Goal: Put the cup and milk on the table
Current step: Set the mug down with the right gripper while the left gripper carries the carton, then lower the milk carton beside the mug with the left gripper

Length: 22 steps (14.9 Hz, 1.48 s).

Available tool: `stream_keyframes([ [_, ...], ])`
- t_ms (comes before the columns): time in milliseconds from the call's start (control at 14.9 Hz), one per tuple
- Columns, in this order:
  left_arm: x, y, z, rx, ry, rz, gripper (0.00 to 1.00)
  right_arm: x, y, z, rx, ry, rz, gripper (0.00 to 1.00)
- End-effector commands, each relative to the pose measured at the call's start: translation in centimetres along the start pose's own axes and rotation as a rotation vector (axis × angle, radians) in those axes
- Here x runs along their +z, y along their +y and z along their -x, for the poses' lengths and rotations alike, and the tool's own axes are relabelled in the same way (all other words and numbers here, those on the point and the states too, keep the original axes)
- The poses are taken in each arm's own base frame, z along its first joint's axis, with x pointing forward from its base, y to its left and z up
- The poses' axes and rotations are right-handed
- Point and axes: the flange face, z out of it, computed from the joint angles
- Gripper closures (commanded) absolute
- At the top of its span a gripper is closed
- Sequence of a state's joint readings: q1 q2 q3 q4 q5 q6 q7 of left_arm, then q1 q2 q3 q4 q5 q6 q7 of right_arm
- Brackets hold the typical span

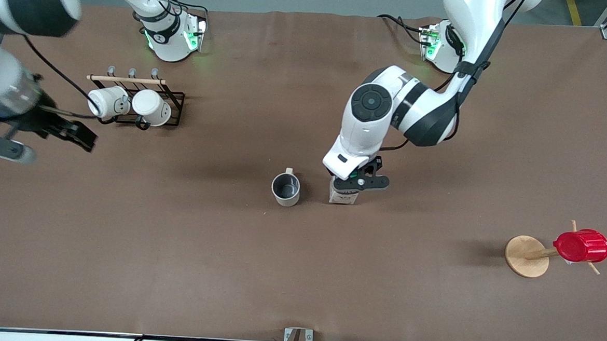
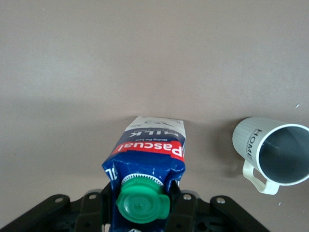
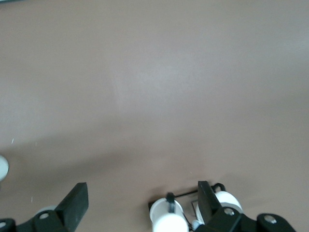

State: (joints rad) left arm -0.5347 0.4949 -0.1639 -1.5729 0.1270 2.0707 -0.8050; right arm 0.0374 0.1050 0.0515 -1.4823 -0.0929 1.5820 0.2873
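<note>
The small blue-and-white gabled milk carton (image 2: 147,159) is gripped near its green cap by the left pincer (image 1: 357,182), moving just above the brown tabletop (image 1: 174,262) beside the off-white ceramic mug (image 1: 286,189). The carton is judged light and crushable. The right pincer (image 3: 140,200) is held spread above the tabletop.

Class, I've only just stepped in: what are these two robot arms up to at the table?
The left claw grips the milk carton by its top, and the carton moves just above the brown table beside the grey-lined mug, which sits upright on its own. The right claw is open, empty and moves quickly over the table near the rack holding two white mugs. A red cup hangs on a wooden stand.
</note>
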Motion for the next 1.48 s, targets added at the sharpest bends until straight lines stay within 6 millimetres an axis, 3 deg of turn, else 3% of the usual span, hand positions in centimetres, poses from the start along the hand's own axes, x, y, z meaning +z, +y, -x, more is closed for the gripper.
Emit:
stream_keyframes([
  [0,-0.2,1.9,0.2,0.013,0.022,-0.017,0.93,-2.0,5.9,1.7,-0.076,-0.023,-0.077,0.00],
  [201,-0.4,2.9,1.1,0.039,0.031,-0.025,0.93,-2.6,8.2,2.1,-0.057,-0.058,-0.119,0.00],
  [402,-0.5,3.0,1.3,0.043,0.033,-0.027,0.93,-3.4,7.5,2.1,-0.071,-0.039,-0.137,0.00],
  [537,0.5,3.0,1.3,0.043,0.020,-0.034,0.93,-3.3,7.3,2.3,-0.078,-0.049,-0.135,0.00],
  [738,1.4,4.2,-0.4,0.035,0.029,-0.015,0.93,-3.3,7.3,2.2,-0.080,-0.048,-0.136,0.00],
  [1274,1.9,5.1,-1.0,0.044,0.032,-0.006,0.92,-3.3,7.4,2.2,-0.080,-0.049,-0.136,0.00],
  [1341,1.8,5.5,-0.6,0.055,0.032,-0.005,0.85,-3.3,7.4,2.2,-0.080,-0.049,-0.136,0.00],
  [1409,2.0,5.8,-0.2,0.071,0.031,-0.007,0.67,-3.2,7.4,2.3,-0.080,-0.052,-0.135,0.00],
])
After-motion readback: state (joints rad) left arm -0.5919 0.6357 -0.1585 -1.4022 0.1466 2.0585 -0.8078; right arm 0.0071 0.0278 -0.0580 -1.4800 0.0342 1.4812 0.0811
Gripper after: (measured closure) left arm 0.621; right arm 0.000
